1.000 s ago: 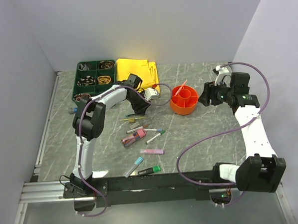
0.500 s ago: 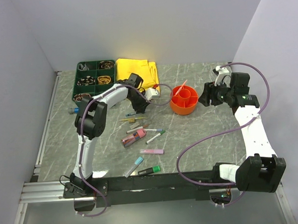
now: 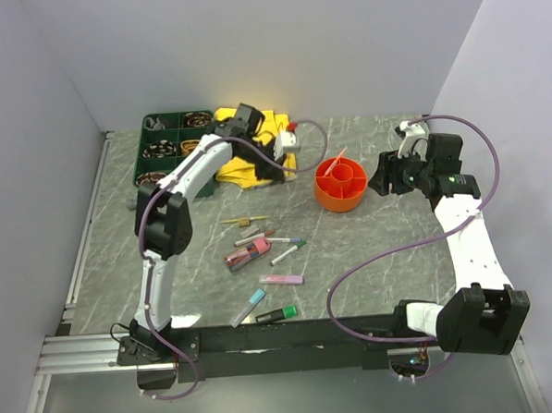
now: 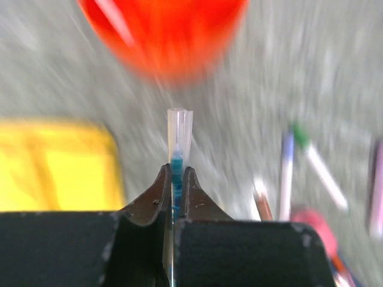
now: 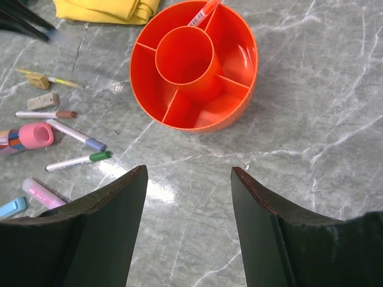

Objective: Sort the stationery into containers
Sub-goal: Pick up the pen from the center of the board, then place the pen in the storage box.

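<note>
Top external view, read left to right, with details from both wrist views.

Dark green rectangular tray of square compartments [image 3: 166,143]: at the far left of the grey-green marbled table [image 3: 380,247]. Its cells hold small items too fine to identify.

Left gripper [image 4: 173,173]: raised above the folded yellow cloth [image 3: 274,125], just right of the tray. Its jaws are pinched tight on a slim pen with a clear cap and blue core [image 4: 178,134], which stands straight out beyond the fingertips. In the blurred left wrist view, the cloth lies to the left below and the pot lies ahead.

Loose stationery: scattered on the table near of the cloth, between the two arms.
- Pink-topped clear pencil holder
- White pen with a green tip [image 3: 288,252]
- Pink highlighter [image 3: 282,279]
- Light blue marker [image 3: 249,305]
- Dark green marker [image 3: 276,314], nearest the arm bases

Round orange plastic pot with inner dividers [image 3: 341,183]: right of centre. A single pink pen [image 5: 203,13] leans in its far compartment, and the other sections are bare.

Right gripper [image 5: 188,173]: hovers just right of the pot, jaws spread wide, nothing between them.
</note>
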Available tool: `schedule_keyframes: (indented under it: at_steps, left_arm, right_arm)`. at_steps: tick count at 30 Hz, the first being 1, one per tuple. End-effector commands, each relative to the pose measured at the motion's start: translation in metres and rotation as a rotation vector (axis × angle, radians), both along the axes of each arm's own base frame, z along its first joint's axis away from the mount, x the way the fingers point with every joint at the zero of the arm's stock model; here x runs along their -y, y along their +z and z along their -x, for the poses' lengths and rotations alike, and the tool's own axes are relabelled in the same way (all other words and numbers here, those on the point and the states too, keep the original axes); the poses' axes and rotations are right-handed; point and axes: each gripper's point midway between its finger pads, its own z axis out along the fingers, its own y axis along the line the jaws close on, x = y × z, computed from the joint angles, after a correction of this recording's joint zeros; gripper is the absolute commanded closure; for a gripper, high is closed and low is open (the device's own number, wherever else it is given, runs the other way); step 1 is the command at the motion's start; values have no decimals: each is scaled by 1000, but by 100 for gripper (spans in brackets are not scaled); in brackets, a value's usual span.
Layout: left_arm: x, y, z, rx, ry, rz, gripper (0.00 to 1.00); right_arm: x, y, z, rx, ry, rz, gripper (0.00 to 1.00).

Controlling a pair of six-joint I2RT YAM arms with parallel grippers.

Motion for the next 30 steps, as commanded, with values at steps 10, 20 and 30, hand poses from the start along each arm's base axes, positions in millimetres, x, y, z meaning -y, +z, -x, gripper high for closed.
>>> schedule_keyframes:
  at_steps: [10, 20, 30]
  left_arm:
    - [100, 192, -39, 13, 22, 931, 99]
    - [146, 160, -32, -10, -1, 924, 99]
    - [157, 131, -48, 18, 23, 890, 99]
  right_arm:
    - [3, 15, -7, 65, -10, 30, 35]
    - [4, 11, -1, 51, -3, 41, 35]
    - [2, 4, 1, 26, 5, 33, 35]
